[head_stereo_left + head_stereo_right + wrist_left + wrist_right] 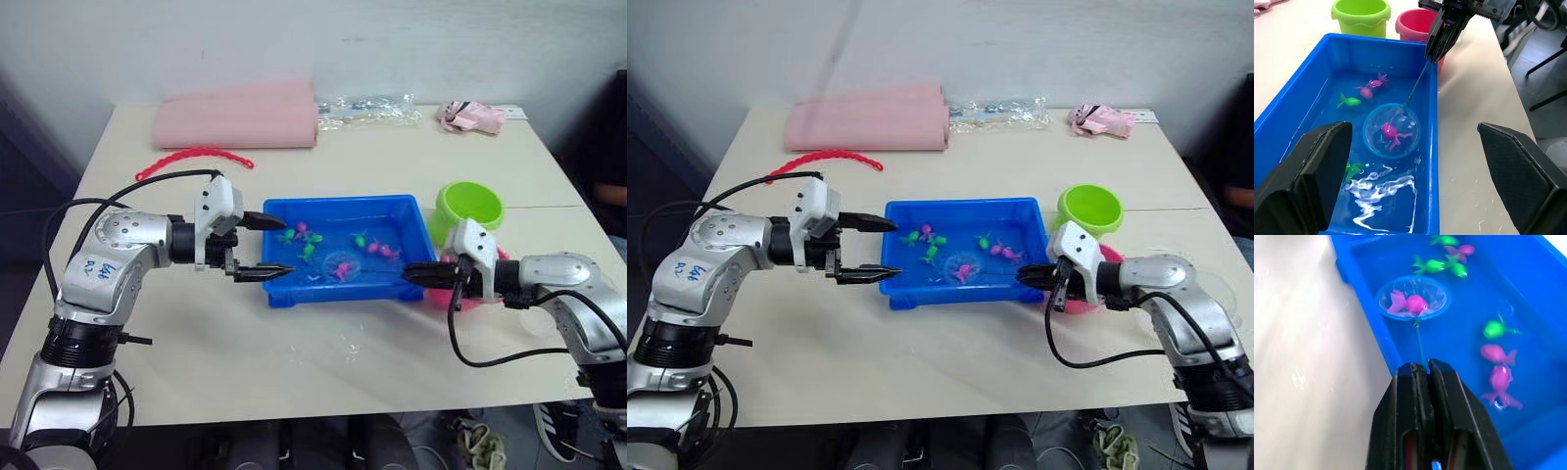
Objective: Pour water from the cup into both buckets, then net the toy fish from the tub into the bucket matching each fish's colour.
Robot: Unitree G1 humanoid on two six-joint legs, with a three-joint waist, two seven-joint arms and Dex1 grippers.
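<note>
A pink fish (1409, 303) is cupped in the net (1413, 298), held at 9 o'clock from the right gripper (1422, 369), fingers clamped on its handle; left gripper (265, 247) fingers spread wide.

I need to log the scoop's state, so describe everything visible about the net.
The small round net with a light blue hoop has fine see-through mesh and a thin dark straight handle. Its hoop lies low in the water of the shallow bright blue plastic tub, near one long wall, with a pink toy fish inside it. The right hand is shut on the handle's end.
</note>
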